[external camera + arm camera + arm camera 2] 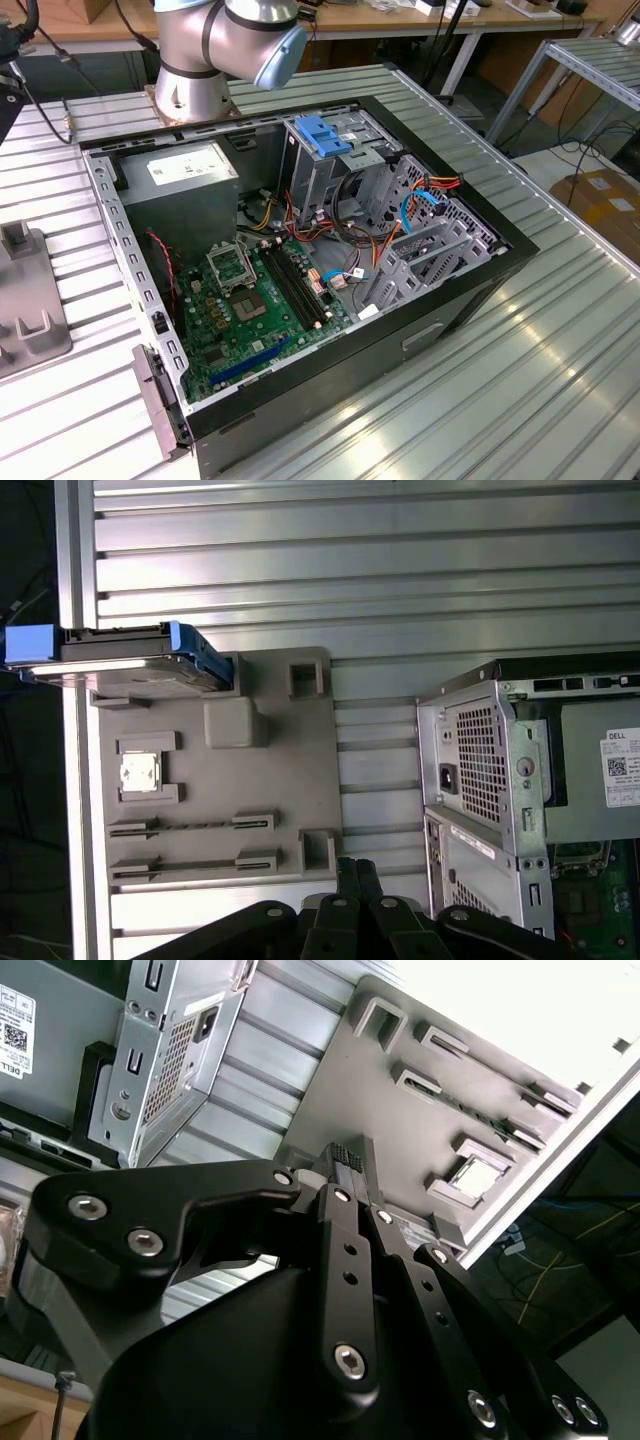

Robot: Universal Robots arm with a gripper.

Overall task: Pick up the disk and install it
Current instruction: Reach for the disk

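Pick-up looked unstarted: the pincer (352,865), tips together and empty, hung by the grey fixture plate (270,780), apart from the disk (110,665) resting on that plate's far end, so grasping called for parting them.

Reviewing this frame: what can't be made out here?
Disk: first wrist view, how it seats in the fixture plate is hidden by its own body.
Arm: exterior view, cut off by the top edge.
Drive cage interior: exterior view, hidden by the blue bracket and cables.
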